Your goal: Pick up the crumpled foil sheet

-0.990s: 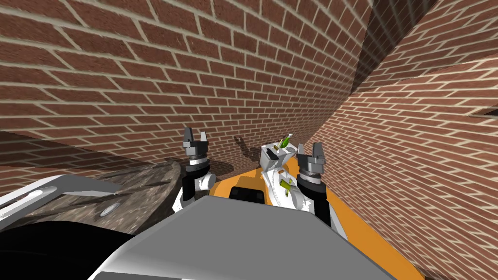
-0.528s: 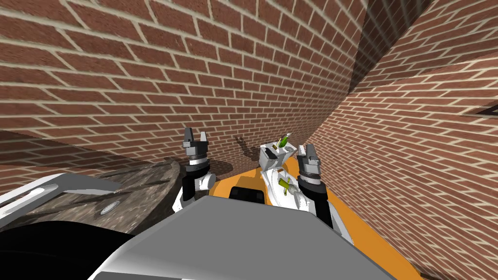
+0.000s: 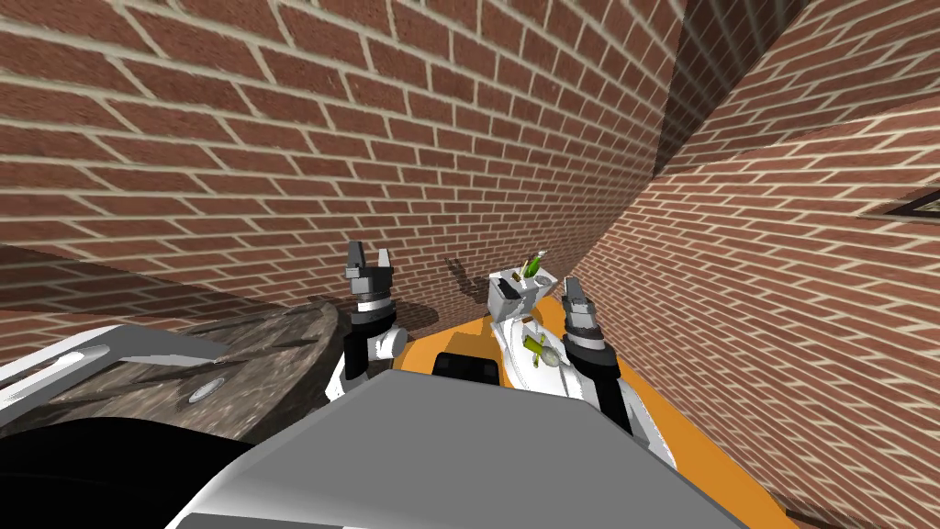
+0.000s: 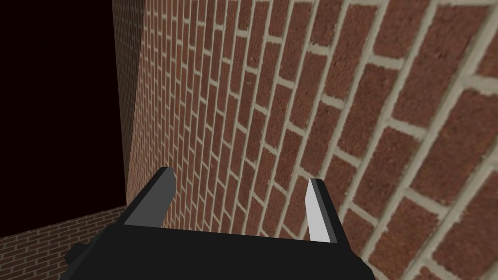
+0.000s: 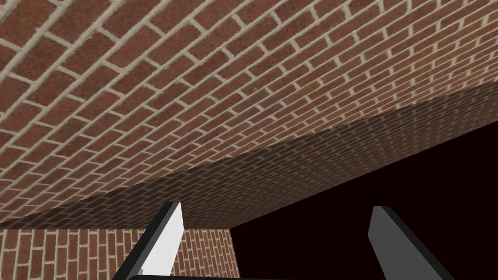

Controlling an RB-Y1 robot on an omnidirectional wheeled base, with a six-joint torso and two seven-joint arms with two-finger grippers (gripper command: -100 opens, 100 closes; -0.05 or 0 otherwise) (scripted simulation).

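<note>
A mottled grey slab (image 3: 266, 354) lay at the left. Past its right edge the left gripper (image 3: 367, 261) pointed upward, its fingers (image 4: 318, 209) spread with nothing between them. Next came an orange surface (image 3: 698, 459) running toward the brick wall. At its far end stood a white box-like thing (image 3: 514, 292) holding green bits. Nearer lay a small pale grey lump (image 3: 549, 358), probably the crumpled foil, though too small to be sure. Just beside it rose the right gripper (image 3: 575, 287), fingers (image 5: 165, 243) released and empty, aimed above the lump. The step looked like the reach. The right wrist would need to tip down until the lump sat between the blades, then lower while wide open. It should close softly, since foil crushes and slips, and stay clear of the box.
</note>
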